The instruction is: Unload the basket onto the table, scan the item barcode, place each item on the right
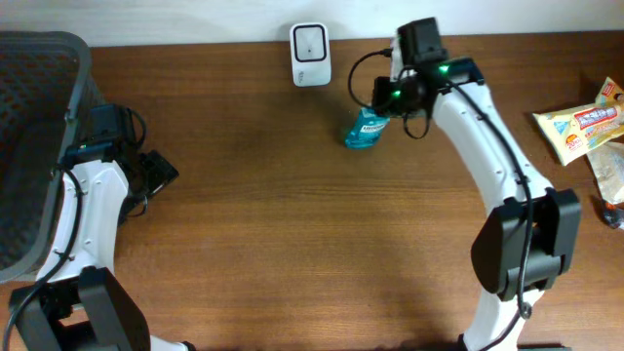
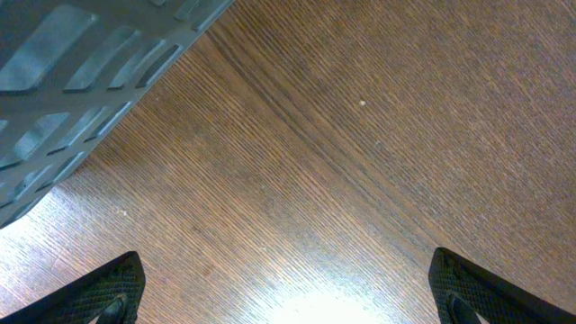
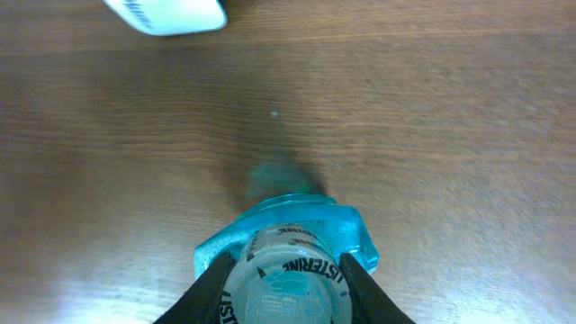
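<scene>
The item is a teal mouthwash bottle (image 1: 364,130) with a clear cap printed LISTERINE. My right gripper (image 1: 386,103) is shut on that cap, just right of the white scanner (image 1: 310,41) at the table's back edge. In the right wrist view the black fingers (image 3: 205,292) press both sides of the cap, and the bottle's teal shoulders (image 3: 301,220) show below it over the wood. A corner of the scanner (image 3: 166,13) is at the top left. No barcode shows. My left gripper (image 1: 162,171) hovers open and holds nothing, over bare wood (image 2: 288,180).
A grey mesh basket (image 1: 39,146) stands at the table's left edge, and its wall (image 2: 81,72) fills the left wrist view's top left. Snack packets (image 1: 582,125) lie at the far right.
</scene>
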Motion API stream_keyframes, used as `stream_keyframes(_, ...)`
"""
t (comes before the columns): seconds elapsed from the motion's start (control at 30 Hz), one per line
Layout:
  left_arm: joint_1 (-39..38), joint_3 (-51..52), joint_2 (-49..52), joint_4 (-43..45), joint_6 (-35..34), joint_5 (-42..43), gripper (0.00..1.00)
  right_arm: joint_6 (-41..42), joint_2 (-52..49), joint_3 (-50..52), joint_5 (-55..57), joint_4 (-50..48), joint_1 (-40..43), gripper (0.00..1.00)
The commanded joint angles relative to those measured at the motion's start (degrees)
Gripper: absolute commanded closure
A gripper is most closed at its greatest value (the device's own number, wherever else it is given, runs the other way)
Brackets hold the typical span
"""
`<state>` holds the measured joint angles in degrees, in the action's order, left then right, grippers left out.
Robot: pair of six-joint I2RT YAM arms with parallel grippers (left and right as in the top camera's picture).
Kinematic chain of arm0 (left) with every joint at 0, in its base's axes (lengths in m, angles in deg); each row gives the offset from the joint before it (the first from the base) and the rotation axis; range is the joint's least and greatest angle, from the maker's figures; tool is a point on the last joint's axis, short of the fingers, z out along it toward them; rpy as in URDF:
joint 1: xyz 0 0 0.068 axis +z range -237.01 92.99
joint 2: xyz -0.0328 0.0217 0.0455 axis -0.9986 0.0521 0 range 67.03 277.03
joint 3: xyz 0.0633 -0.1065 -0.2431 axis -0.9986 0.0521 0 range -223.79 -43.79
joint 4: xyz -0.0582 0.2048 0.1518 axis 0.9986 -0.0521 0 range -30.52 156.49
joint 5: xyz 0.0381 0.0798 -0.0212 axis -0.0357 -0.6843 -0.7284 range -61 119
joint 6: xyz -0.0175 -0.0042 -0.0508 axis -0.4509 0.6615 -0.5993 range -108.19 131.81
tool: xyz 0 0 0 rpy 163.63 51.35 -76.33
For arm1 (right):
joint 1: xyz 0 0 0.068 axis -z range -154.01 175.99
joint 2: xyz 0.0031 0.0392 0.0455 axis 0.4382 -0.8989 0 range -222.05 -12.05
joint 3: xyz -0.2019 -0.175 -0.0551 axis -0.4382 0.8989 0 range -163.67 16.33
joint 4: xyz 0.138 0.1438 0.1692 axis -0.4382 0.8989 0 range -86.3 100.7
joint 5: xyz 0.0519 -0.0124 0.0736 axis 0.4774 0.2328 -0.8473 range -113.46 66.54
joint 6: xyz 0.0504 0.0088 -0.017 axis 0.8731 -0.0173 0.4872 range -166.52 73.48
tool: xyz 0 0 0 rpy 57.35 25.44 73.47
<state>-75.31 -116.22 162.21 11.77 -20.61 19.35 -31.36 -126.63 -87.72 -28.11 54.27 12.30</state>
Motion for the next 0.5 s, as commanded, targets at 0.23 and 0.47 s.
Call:
stream_keyframes(0.23, 0.46, 0.24, 0.50, -0.09, -0.13, -0.24, 0.01, 4.52, -0.81, -2.12, 13.33, -0.52, -7.67, 0.71)
stream_keyframes(0.47, 0.46, 0.24, 0.50, -0.09, -0.13, -0.24, 0.01, 6.62, -3.02, -2.12, 13.29, -1.77, -7.67, 0.71)
